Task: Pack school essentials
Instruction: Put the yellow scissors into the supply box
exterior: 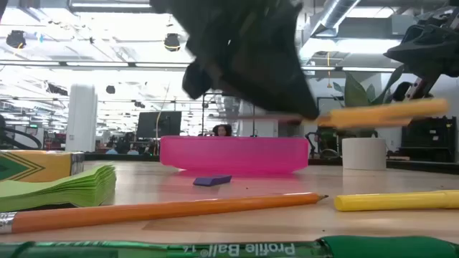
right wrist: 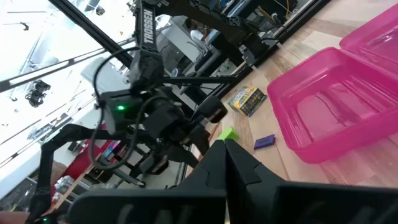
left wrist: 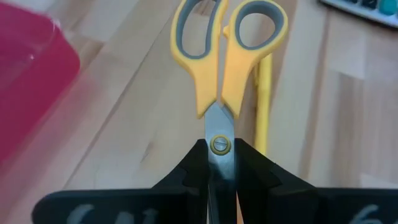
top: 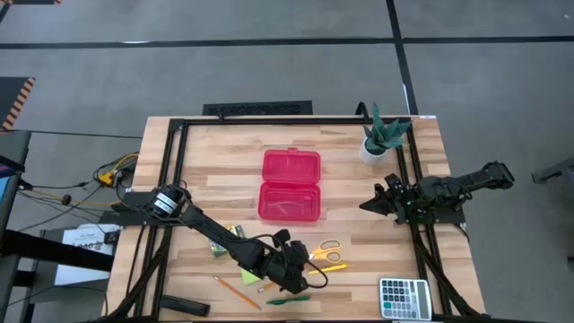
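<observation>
Two yellow handles with grey inner rings form the scissors (left wrist: 222, 68), which are lifted off the table near its front edge. The left gripper (left wrist: 221, 163) clamps their steel blades at the pivot screw. The right gripper (top: 369, 205), fingers pressed together, waits beside the pink case (top: 290, 186).

I see open case (top: 290, 186) mid-table (top: 224, 170), plant (top: 379, 136) behind it to right. Scissors (top: 326, 250) are held up before case, pen (top: 287, 300) and pencil (top: 237, 292) nearer front edge. Calculator (top: 404, 297) at front right corner. Crayon box (top: 226, 240) left of scissors.
</observation>
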You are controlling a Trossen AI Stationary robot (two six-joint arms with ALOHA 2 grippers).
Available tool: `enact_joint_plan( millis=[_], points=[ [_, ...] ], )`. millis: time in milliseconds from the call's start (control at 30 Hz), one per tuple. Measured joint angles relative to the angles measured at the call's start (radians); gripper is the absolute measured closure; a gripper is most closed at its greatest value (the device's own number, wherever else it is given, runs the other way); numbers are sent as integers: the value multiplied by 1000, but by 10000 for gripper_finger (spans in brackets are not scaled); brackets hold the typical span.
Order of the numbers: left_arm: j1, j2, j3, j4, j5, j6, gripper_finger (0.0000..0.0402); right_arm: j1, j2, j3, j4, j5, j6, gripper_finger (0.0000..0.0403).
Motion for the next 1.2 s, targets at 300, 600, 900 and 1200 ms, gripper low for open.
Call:
enact_joint_plan(
  millis=[300, 600, 900, 1200],
  points=[
    [34, -2, 191, -267, 28, -19, 366, 0, 0, 0, 0, 0, -3, 396],
    [115, -86, 241, -490, 41, 11, 366, 0, 0, 0, 0, 0, -2, 396],
    [235, -167, 242, -626, 50, 238, 366, 0, 0, 0, -2, 0, -2, 396],
    [325, -210, 58, -520, 86, 251, 366, 0, 0, 0, -3, 0, 0, 396]
  ],
)
